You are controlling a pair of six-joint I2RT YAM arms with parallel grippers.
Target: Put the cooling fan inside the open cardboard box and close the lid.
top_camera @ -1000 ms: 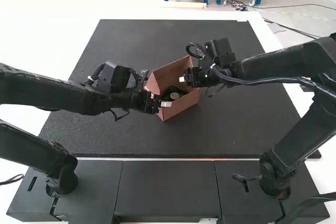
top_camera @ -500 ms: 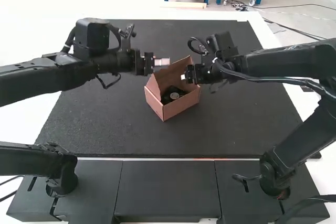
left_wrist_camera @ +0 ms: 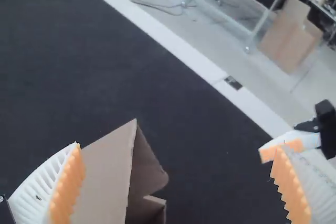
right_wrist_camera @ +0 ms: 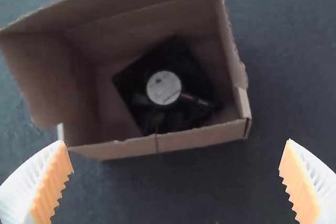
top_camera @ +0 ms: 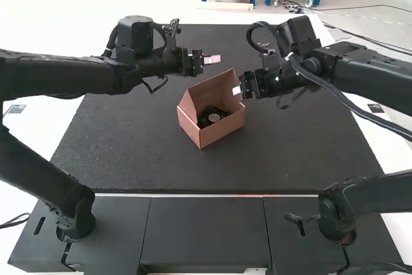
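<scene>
Black square cooling fan (top_camera: pixel 211 118) already lies flat on the bottom of the brown open cardboard box (top_camera: pixel 222 131), mid black rubber mat (top_camera: pixel 129 133) on the table. Tall lid flap (top_camera: pixel 215 86) stands up on the far side, lid not closed. Left hand (top_camera: pixel 206 62) hovers just past the flap, far-left of it, fingers spread, empty; likely lined up to push the flap down. Right hand (top_camera: pixel 239 90) sits by the box's far-right edge, spread too, empty, probably to steady it.

Bright, even light fell on the black rubber mat (top_camera: pixel 129 146); shadows were soft, and the brown cardboard box (right_wrist_camera: pixel 131 19) was shaded inside.
</scene>
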